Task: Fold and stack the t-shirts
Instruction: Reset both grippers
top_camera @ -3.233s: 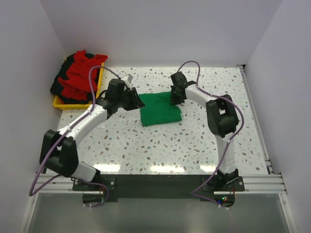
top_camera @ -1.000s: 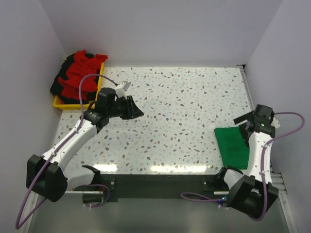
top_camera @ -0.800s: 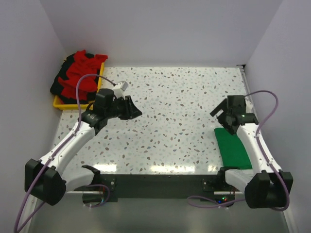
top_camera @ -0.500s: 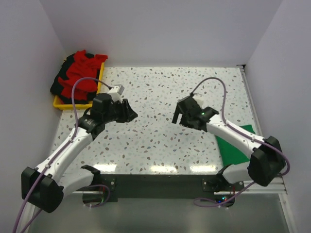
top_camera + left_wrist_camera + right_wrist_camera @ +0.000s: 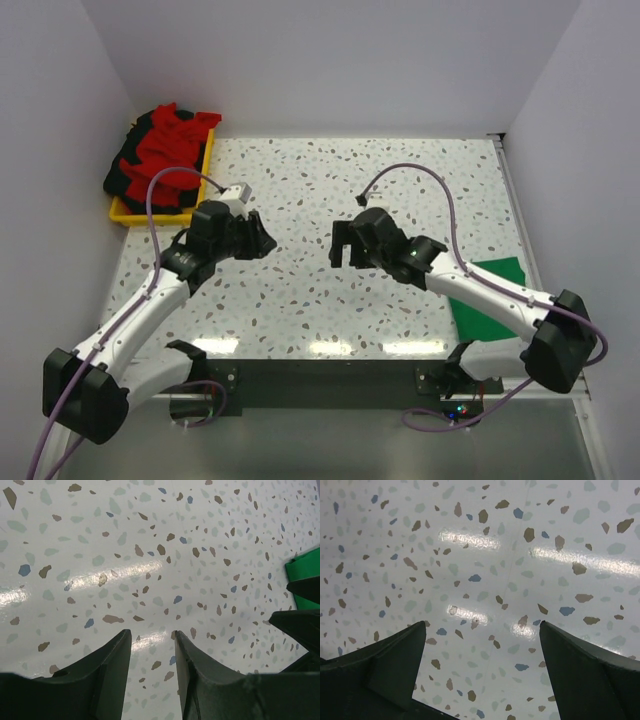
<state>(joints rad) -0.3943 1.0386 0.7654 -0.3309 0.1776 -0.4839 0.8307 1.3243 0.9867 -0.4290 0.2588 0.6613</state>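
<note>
T-shirts in red and black lie heaped in the yellow tray at ten o'clock. The green t-shirt lies folded at four o'clock, likely the stack's base. Both empty, the left end effector gapes slightly, the right end effector wide.

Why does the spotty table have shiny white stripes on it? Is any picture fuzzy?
Top view: that is glare, probably lamps reflecting off the glossy table, with bright bars near its front edge. Left wrist view: slanted glare streaks, speckles sharp. Right wrist view: a few glare bars, speckles sharp too; nothing looks fuzzy.
</note>
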